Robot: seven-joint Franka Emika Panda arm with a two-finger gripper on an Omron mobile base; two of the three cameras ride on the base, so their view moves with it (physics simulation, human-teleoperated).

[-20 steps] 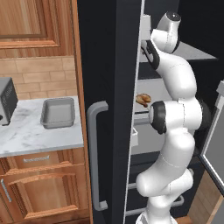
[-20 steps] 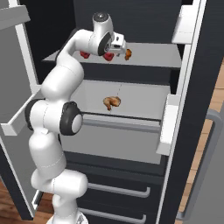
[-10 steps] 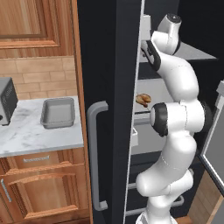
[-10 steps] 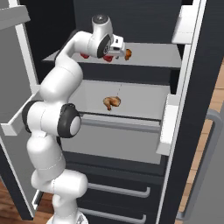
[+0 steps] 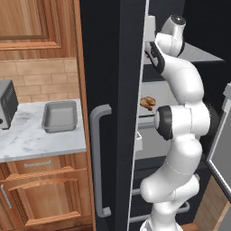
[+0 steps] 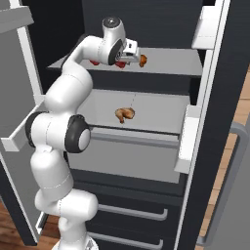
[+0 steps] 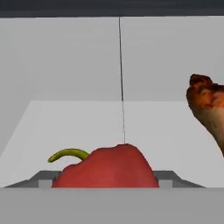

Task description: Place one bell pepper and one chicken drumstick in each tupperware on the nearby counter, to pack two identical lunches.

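Up on the fridge's top shelf (image 6: 166, 66), the pincer (image 6: 128, 54) straddles a red bell pepper (image 7: 107, 168), grip not clearly closed. Picking is underway; next, squeeze firmly, lift out, carry to the grey tupperware (image 5: 59, 116) on the tabletop (image 5: 27, 140).

Glossy white arm (image 5: 180, 135) — rounded segments, dark grey joint rings, grey cap on top — small dark fingertips

The drumstick (image 7: 209, 114) is cut off at the right edge.
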